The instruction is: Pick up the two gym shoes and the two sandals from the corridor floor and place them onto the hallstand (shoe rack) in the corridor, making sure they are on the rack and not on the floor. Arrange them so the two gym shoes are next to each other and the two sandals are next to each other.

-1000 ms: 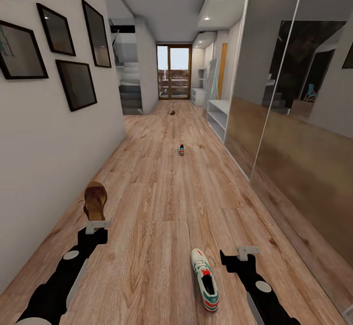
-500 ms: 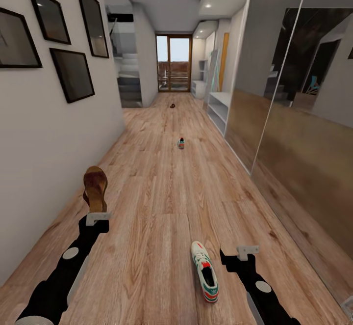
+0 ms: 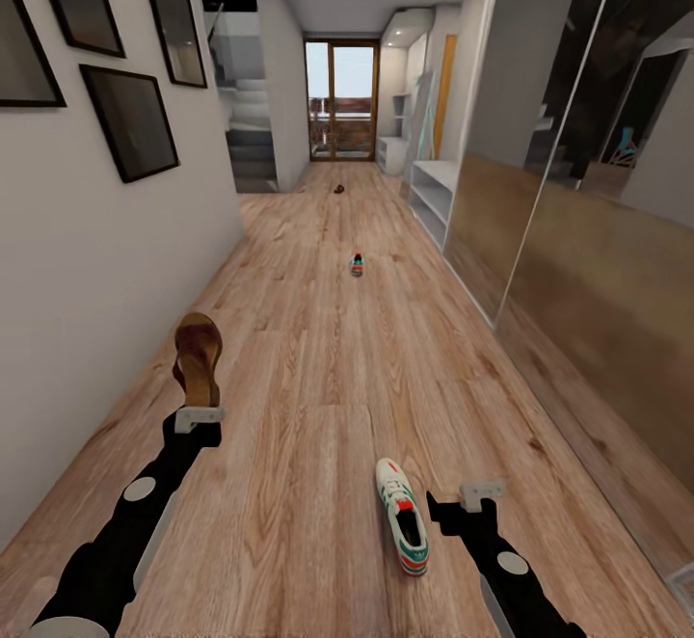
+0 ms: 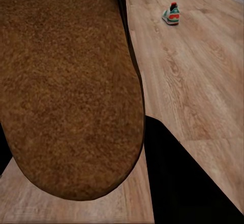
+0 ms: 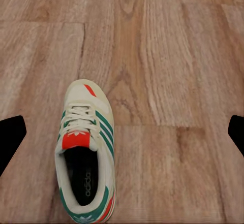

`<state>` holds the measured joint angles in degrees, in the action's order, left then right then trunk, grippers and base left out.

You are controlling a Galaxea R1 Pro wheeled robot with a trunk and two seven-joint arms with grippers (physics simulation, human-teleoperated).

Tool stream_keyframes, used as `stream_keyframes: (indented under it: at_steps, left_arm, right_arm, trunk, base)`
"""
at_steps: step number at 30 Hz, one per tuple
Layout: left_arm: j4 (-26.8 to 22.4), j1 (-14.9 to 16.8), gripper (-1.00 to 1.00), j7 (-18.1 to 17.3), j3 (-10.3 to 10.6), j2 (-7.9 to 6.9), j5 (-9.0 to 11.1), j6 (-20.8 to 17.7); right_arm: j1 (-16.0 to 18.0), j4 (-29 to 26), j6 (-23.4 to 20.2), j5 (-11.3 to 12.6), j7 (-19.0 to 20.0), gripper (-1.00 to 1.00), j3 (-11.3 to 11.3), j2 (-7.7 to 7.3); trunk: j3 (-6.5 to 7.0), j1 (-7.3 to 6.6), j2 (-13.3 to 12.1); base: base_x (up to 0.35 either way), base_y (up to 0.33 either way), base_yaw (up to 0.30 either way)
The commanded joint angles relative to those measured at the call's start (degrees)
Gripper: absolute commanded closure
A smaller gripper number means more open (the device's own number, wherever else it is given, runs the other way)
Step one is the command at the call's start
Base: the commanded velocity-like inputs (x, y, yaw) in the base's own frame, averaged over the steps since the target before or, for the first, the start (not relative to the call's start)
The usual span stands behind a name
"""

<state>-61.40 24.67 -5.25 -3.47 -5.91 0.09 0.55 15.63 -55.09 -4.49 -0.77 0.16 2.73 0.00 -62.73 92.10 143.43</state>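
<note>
- Lower left of the head frame: the left hand (image 3: 200,417) grips a brown sandal (image 3: 198,357) by one end, holding it upright above the corridor floor (image 3: 318,407); a weak pinch could let it slip and fall
- Lower centre: a gym shoe (image 3: 402,528) lies on the floor, toe pointing up the frame, just beside the right hand (image 3: 481,493)
- Centre: a second gym shoe (image 3: 357,266) sits far down the corridor, the other sandal (image 3: 339,190) beyond it
- Lower right: the right hand is spread wide and empty; lowered off-line, it could nudge the near shoe away
- Upper right: a white shelved unit (image 3: 431,197), possibly the hallstand, stands against the wall
</note>
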Motion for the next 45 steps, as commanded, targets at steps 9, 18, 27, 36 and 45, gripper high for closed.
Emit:
stream_keyframes:
  at_steps: [9, 18, 27, 36, 45]
  left_arm:
    - [-0.04, 0.03, 1.0, -0.51, -0.13, 0.02, -0.18, 0.13]
    - [-0.04, 0.03, 1.0, -0.54, -0.13, 0.02, -0.18, 0.09]
    - [-0.04, 0.03, 1.0, -0.55, -0.06, 0.16, -0.18, 0.09]
    - [-0.04, 0.03, 1.0, -0.48, -0.04, 0.88, -0.18, 0.11]
    - [-0.04, 0.03, 1.0, -0.46, -0.04, 0.9, -0.18, 0.14]
  right_arm:
    - [0.01, -0.1, -0.34, -0.1, 0.02, -1.0, 0.12, 0.0]
    - [0.01, -0.1, -0.34, -0.09, 0.02, -1.0, 0.12, 0.0]
    - [0.01, -0.1, -0.3, -0.04, 0.02, -1.0, 0.09, 0.0]
    - [0.01, -0.1, -0.34, 0.17, 0.02, -1.0, 0.01, -0.08]
    - [0.01, -0.19, -0.34, 0.59, 0.01, -1.0, 0.0, -0.04]
  trunk:
    - [-2.89, 0.22, 0.15]
    - [-5.62, 0.45, 0.27]
    - [-8.0, 0.68, 0.39]
    - [-10.25, 0.91, 0.51]
    - [-13.03, 1.14, 0.63]
  base:
    - [0.0, 0.0, 0.002]
    - [0.0, 0.0, 0.155]
    - [0.0, 0.0, 0.173]
    - [0.0, 0.0, 0.029]
    - [0.0, 0.0, 0.08]
